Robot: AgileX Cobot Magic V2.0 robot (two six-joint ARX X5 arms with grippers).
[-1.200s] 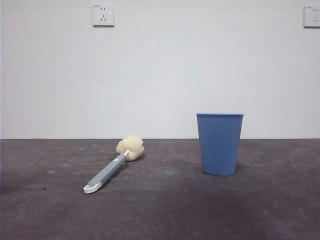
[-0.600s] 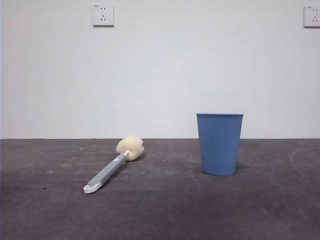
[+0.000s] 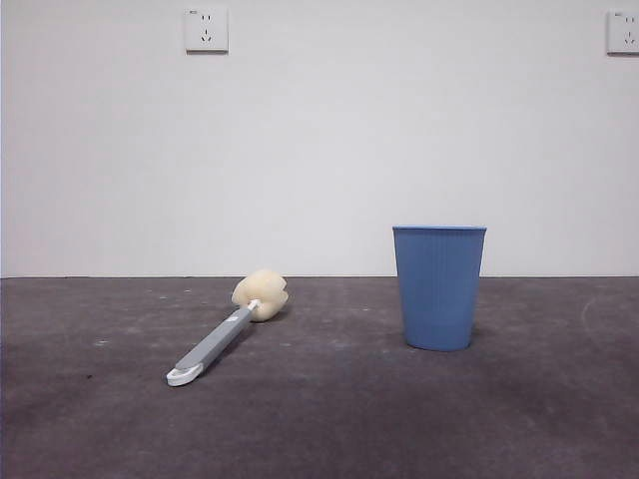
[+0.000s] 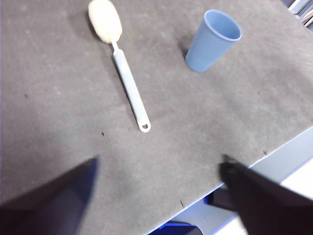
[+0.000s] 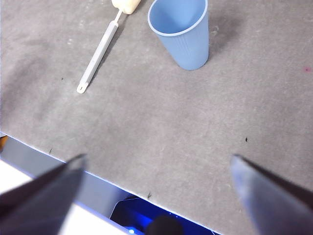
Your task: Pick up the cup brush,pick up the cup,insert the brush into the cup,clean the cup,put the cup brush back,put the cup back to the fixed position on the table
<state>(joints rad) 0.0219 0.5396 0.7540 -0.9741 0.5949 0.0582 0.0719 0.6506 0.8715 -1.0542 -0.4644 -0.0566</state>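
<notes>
Lying flat on the table, the cup brush points its cream sponge head toward the back wall and its white looped end toward the front edge, handle running on a slant. The cup stands upright, mouth up, well apart from the brush on its other side, nothing inside that shows. Against the frames from half a second and a second ago, brush and cup sit in the same spots; no shift noted in the front view. Left gripper hangs high above the near table edge, jaws spread wide, holding nothing; brush and cup both far off from it. Right gripper likewise high over the near edge, jaws wide apart and empty. Table dark grey, matte, scuffed, pale specks. Behind it a plain white wall with a socket up left and a second socket at the right edge.
</notes>
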